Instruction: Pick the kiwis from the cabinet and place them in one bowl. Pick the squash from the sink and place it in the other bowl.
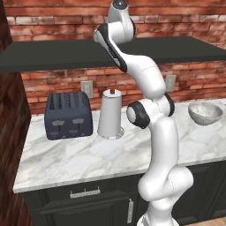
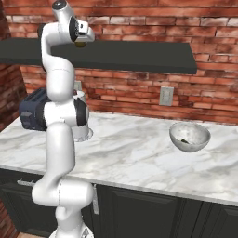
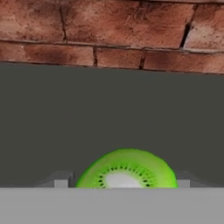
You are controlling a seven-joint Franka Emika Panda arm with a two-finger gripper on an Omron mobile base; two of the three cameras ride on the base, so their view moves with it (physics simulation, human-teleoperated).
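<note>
End effector (image 2: 82, 42) up at cabinet (image 2: 139, 56) top, fingers either side of cut kiwi (image 3: 127, 169); grip contact can't be confirmed. Bowl (image 2: 189, 136) far below on counter (image 2: 135, 158).

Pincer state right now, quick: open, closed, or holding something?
Pincer: fingers either side of a cut kiwi on the cabinet; whether they already grip it cannot be told.

The white arm with dark joints (image 2: 58, 139) rises tall, elbow bent, wrist held high; its gripper (image 2: 82, 42) has jaws set either side of a cut green kiwi (image 3: 127, 170).
</note>
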